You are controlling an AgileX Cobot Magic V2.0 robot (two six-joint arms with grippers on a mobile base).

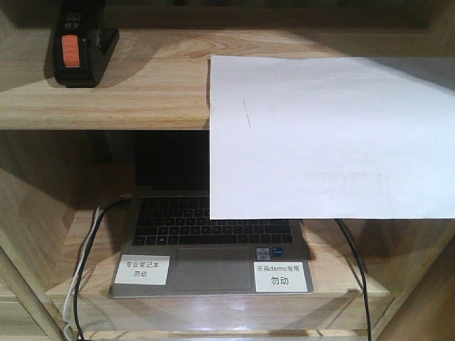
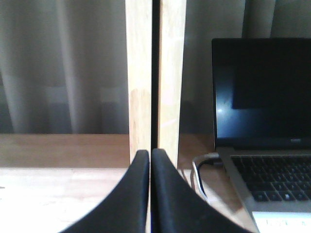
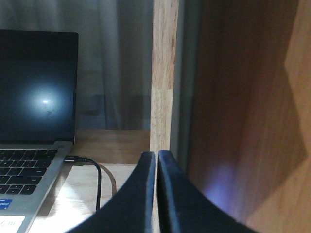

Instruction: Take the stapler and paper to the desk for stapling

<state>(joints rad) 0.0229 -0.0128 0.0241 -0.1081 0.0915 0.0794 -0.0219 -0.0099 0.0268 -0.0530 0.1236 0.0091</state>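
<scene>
Your left fingers (image 2: 146,159) and right fingers (image 3: 148,160) are both closed and empty, low beside the laptop (image 1: 213,231). The stapler (image 1: 77,50) sits on the shelf (image 1: 135,92) above, far left, long axis near-to-far. The paper (image 1: 334,135) overhangs its near edge, right. Your left arm looks nearer the stapler.

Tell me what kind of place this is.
Likely an office or demo workspace: a wooden shelving unit holds an open, labelled laptop on the lower shelf, with a stapler and a paper sheet on the shelf above.
</scene>
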